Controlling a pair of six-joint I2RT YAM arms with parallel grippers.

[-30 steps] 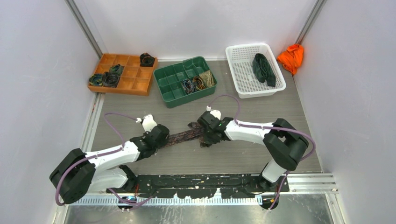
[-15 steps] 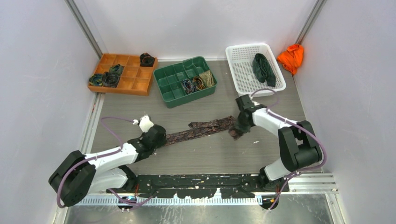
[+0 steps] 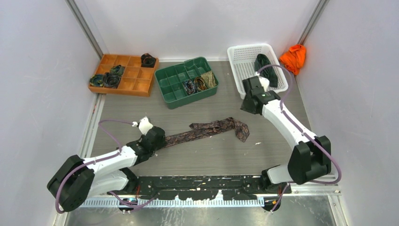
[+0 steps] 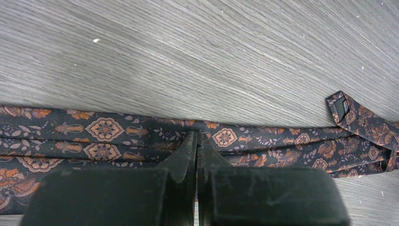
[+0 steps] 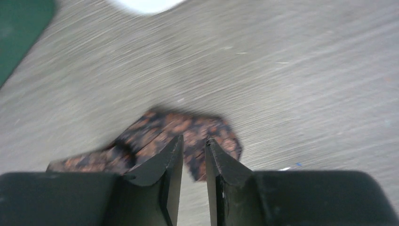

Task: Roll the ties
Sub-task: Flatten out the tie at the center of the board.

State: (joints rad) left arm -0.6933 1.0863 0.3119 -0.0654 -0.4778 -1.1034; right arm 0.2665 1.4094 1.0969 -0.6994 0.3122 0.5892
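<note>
On grey table (image 3: 211, 160), tie (image 3: 207, 129), pale walls (image 3: 197, 23)

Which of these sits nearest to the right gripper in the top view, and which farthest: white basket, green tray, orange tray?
1. white basket, just beside it, back right.
2. green tray, back centre, off to its left.
3. orange tray, back left corner.

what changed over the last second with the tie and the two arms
The right gripper pulled the wide end of the brown tie rightward, stretching it out, then let go and drew back toward the white basket. The left gripper stayed clamped on the left part. The orange tray and green tray did not move.
</note>
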